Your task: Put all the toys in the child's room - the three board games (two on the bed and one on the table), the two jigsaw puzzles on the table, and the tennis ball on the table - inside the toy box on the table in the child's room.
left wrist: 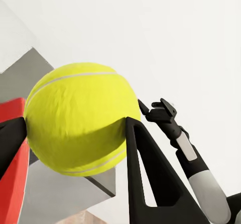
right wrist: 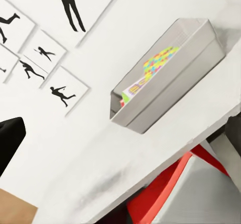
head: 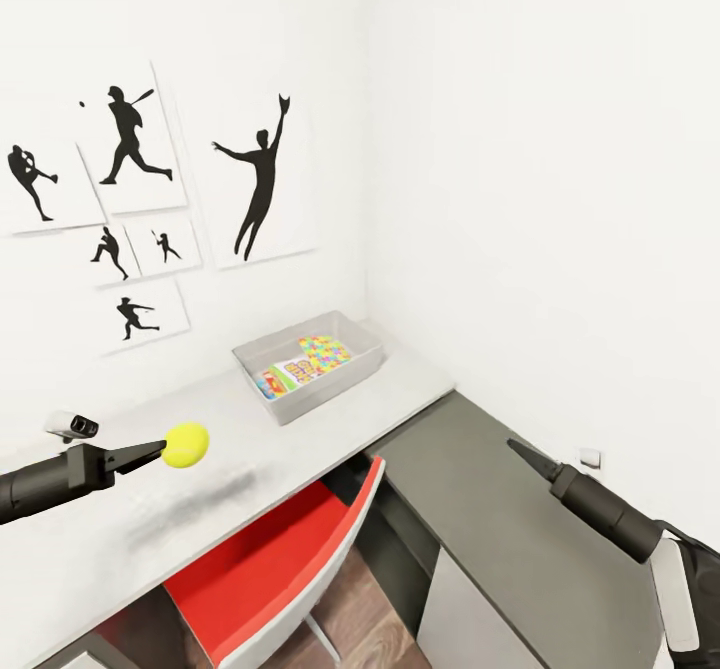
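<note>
The tennis ball [head: 187,445] is a yellow-green ball held above the white table [head: 130,529], with my left gripper [head: 162,447] shut on it. Up close, the tennis ball [left wrist: 80,118] sits between two black fingers [left wrist: 150,179]. The toy box [head: 352,364], a light-grey bin, stands at the table's far end near the wall corner. Inside it lie a jigsaw puzzle [head: 326,352] and a board game [head: 283,375]. The right wrist view shows the toy box [right wrist: 175,78] with the jigsaw puzzle [right wrist: 160,58] in it. My right gripper [head: 515,446] hovers over the dark-grey cabinet [head: 500,519], holding nothing.
A red chair [head: 270,569] is tucked under the table, between me and the toy box. Black baseball-player pictures [head: 260,179] hang on the wall behind the table. White walls close the corner behind and to the right of the bin.
</note>
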Available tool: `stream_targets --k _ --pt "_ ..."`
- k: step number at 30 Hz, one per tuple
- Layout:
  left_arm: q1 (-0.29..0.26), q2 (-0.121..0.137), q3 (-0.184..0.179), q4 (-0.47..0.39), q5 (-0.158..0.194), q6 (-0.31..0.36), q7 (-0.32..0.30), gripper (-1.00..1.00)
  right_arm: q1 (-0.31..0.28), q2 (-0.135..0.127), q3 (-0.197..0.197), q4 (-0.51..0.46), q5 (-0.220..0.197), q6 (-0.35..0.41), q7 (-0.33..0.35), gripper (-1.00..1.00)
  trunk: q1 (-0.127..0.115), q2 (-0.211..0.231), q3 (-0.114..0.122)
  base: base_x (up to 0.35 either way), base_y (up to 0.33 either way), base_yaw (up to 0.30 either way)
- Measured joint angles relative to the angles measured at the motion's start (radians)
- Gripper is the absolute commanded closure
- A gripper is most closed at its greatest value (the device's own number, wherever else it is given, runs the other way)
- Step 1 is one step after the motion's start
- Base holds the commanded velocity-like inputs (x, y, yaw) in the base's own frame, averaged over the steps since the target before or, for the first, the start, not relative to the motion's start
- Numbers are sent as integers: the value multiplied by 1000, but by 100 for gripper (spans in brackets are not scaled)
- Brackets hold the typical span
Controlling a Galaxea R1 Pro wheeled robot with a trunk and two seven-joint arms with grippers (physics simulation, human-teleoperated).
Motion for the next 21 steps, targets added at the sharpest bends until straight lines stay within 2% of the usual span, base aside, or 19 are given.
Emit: stream_targets --k 10,21 --pt "0 1 2 0 0 0 0 100 0 0 1 0 1 0 0 -100 0 0 1 64 35 17" --pt "0 1 4 0 0 0 0 100 0 1 0 1 0 -1 3 -100 0 0 1 227 160 0"
